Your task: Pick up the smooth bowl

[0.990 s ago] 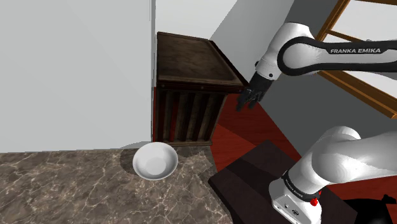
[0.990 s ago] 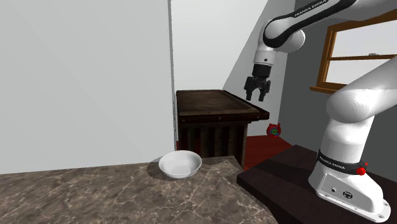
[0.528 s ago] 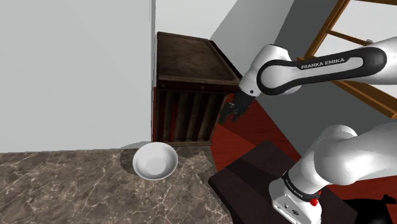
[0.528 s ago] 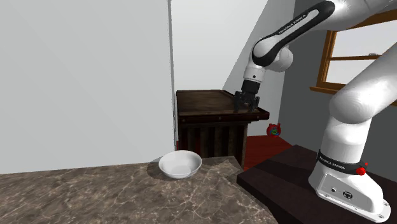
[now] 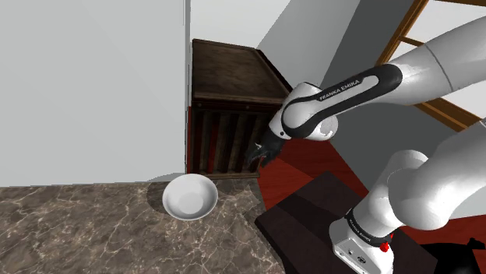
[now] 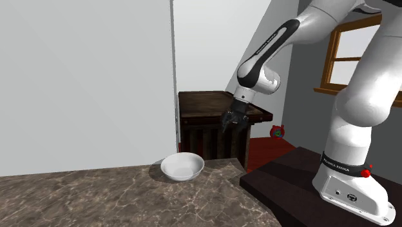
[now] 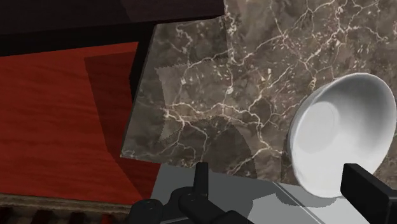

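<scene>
Dark veined marble countertop [image 5: 78,230] fills the foreground. Black box stand [image 5: 304,222] sits at its edge on the shoulder view's right.

Smooth white bowl [image 5: 189,197] stands upright on the countertop at its far edge, just beside the foot of the white wall [image 5: 93,86]. Bowl interior shows bare white all the way down.

Gripper [image 5: 257,158] hangs in the air, up and to the shoulder view's right of the bowl, well apart from it, in front of the slatted face of the dark wooden cabinet [image 5: 234,74]. Wrist view: fingers [image 7: 201,181] spread wide with nothing between them; the bowl [image 7: 340,130] lies below, nearer one finger, untouched.

Red floor [image 5: 288,167] lies between stand and cabinet. Cabinet stands past the countertop, against the wall's corner. Wooden window frame [image 6: 341,58] is farthest back.
</scene>
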